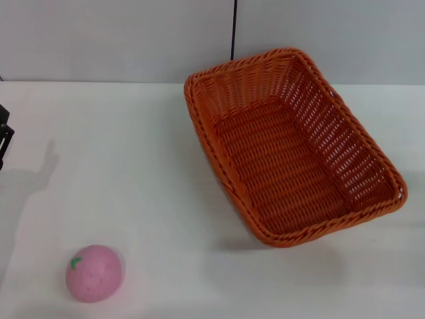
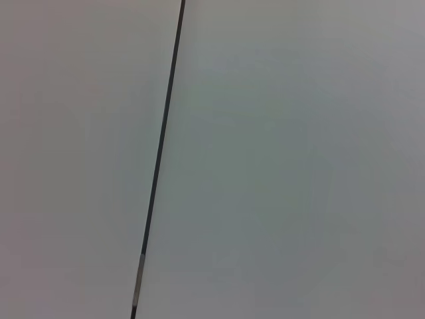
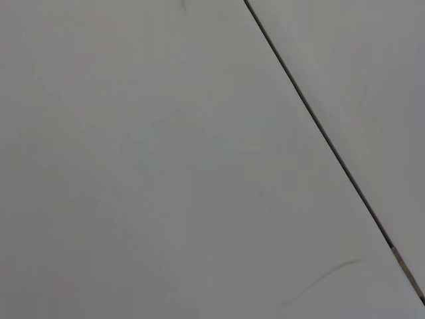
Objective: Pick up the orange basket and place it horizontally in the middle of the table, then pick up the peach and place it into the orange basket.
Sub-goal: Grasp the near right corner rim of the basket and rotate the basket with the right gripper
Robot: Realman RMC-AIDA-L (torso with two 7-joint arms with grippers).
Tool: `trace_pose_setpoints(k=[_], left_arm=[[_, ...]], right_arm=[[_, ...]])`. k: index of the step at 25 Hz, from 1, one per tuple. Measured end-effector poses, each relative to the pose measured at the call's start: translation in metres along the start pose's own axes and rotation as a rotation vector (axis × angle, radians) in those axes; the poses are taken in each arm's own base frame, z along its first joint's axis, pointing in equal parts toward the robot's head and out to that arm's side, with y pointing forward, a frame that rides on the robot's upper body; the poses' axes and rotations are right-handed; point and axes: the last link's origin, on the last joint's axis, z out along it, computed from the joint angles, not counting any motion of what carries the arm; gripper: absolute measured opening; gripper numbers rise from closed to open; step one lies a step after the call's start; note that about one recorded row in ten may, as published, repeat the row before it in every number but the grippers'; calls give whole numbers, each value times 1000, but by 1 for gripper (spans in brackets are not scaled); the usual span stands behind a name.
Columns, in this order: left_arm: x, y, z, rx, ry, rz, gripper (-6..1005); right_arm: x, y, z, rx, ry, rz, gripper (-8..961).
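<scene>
The orange basket [image 1: 292, 149] sits slanted on the right side of the table [image 1: 133, 173], its long side running from far-middle to near-right. The right arm is likely closer, but neither gripper shows in full, so I cannot tell if they are apart or together. The peach [image 1: 94, 273] waits near the left corner.

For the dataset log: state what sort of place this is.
Likely a robot test bench, not a home: a bare white table against plain grey wall panels, with only an orange wicker basket and a pink toy peach.
</scene>
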Motion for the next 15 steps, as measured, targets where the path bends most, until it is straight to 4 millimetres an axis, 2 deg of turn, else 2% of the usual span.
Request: trace_pose_setpoints(k=[11, 15], left_arm=[[0, -1, -4, 7, -3, -1, 810], [-1, -2, -4, 10, -4, -1, 810]], right_arm=[[-7, -3, -7, -10, -12, -9, 652], [-19, -10, -13, -34, -1, -25, 650]])
